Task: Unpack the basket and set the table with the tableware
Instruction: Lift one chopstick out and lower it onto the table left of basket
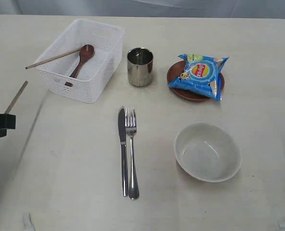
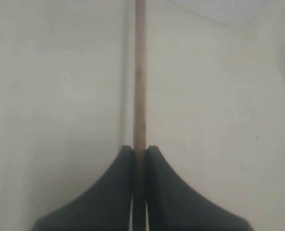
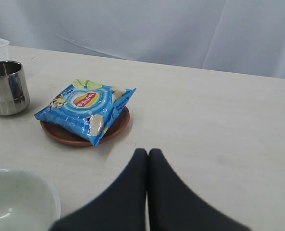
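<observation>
The left gripper (image 2: 139,149) is pinched tight on the middle of the held chopstick (image 2: 140,72), at the left edge of the table (image 1: 65,159). The stick's long axis runs straight out from the jaws, far and slightly right, well clear of the surface. Far and right of this hand stands the basket (image 1: 99,79), with the second chopstick (image 1: 53,58) propped across its left rim beside the spoon (image 1: 80,60). The left arm is plainly the nearer one to it. Well right lie the knife (image 1: 123,144) and fork (image 1: 131,154), well away from the stick. The right gripper (image 3: 147,154) is closed on nothing, near the bowl (image 1: 207,151)
</observation>
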Controlling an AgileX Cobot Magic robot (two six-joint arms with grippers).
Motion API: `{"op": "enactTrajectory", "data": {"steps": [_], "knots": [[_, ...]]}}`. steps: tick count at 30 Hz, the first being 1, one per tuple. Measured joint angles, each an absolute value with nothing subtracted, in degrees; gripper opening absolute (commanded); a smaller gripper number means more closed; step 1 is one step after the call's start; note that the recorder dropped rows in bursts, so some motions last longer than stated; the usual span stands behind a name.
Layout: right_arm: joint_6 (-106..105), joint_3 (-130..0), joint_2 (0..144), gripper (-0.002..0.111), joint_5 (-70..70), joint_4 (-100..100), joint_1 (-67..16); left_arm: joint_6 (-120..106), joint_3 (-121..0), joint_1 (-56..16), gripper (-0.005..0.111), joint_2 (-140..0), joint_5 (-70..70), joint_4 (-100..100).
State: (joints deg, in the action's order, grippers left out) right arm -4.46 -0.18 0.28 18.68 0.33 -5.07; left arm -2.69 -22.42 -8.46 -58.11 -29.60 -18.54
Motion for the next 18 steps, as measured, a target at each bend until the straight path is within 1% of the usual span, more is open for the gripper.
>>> {"op": "enactTrajectory", "data": {"steps": [4, 12, 18], "knots": [[-4.46, -0.18, 0.28, 0.0, 18.68, 0.33, -5.07, -2.03, -21.88, -8.46, 0.0, -61.8, -28.32, -19.44], [-4.46, -0.18, 0.28, 0.0, 18.68, 0.33, -5.07, -5.07, -21.82, -8.46, 0.0, -75.48, -23.82, -24.75], [-4.46, -0.18, 0.28, 0.0, 18.68, 0.33, -5.07, -6.0, -25.06, -8.46, 0.0, -81.16, -23.27, -25.49]]}}
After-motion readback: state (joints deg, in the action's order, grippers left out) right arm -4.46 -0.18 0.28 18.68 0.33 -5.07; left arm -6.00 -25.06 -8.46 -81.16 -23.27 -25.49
